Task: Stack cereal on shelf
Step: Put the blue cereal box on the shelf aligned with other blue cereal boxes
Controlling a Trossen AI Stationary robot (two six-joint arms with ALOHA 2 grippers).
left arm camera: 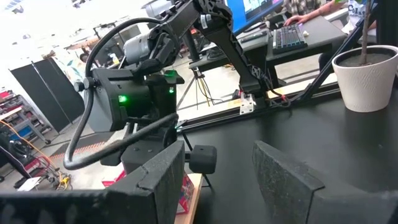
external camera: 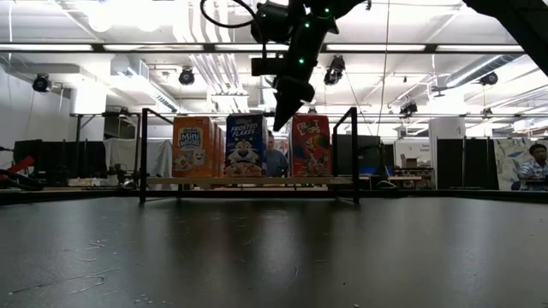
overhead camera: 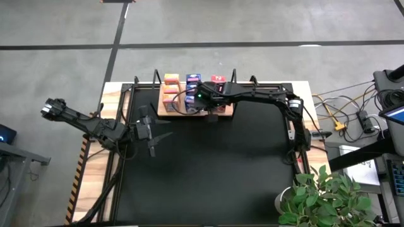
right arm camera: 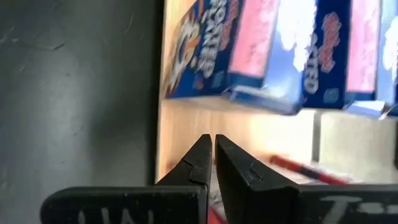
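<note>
High view first: I see the shelf (overhead camera: 165,108) at the far edge of the black mat (overhead camera: 208,170), with cereal boxes (overhead camera: 172,79) packed on it in orange, blue and red rows. My right gripper (overhead camera: 208,115) hangs over the shelf's near edge, and no box lies loose on the mat, so I judge the stacking done or almost done. My left gripper (overhead camera: 151,133) waits over the mat's left side, well apart from the shelf.

Low view: three fronts stand upright between the black posts (external camera: 143,154), orange, blue, red, with the right arm above them.

Left wrist view: my left fingers (left arm camera: 283,177) are parted and hold nothing; open mat lies ahead.

Right wrist view: the right fingers (right arm camera: 198,163) are pressed together, empty, just over the board's edge beside the blue boxes (right arm camera: 205,53). Lifting clear looks unobstructed.
</note>
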